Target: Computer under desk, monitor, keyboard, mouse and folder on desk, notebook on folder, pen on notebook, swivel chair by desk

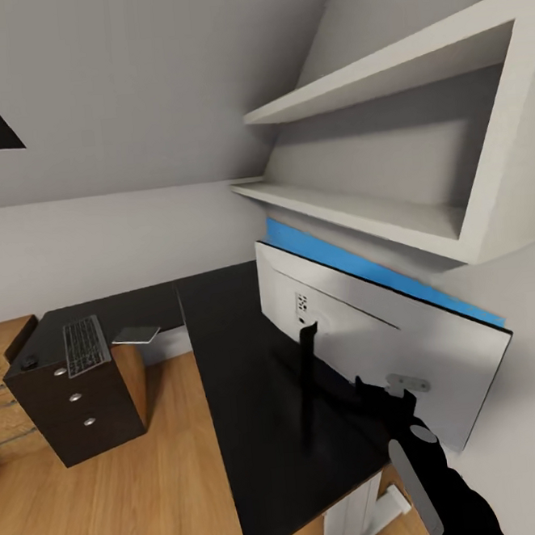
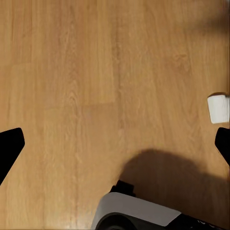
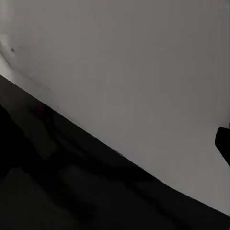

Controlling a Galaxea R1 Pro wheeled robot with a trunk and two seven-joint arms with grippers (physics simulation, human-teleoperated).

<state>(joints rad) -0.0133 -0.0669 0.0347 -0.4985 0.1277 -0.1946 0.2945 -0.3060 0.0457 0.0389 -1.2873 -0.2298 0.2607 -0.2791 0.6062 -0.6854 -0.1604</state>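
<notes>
The monitor (image 1: 386, 330) stands on the desk (image 1: 236, 367) with its back to the room and its screen against the right wall; the right gripper (image 1: 367, 388) is close behind it, jaws too hidden to judge. A push could tip it. The left gripper (image 2: 115, 143) hangs wide open over the floor (image 2: 72, 72); the keyboard (image 1: 85, 345) lies on the far-left drawer unit (image 1: 77, 406).

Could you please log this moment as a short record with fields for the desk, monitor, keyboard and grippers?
desk: black L-shaped desk top on a wooden floor
monitor: wide white-backed monitor standing on the desk, back toward the camera
keyboard: dark flat keyboard on the dark-brown drawer unit
beside keyboard: flat grey pad
left gripper: open, over the floor
right gripper: near the monitor's back, state unclear
</notes>
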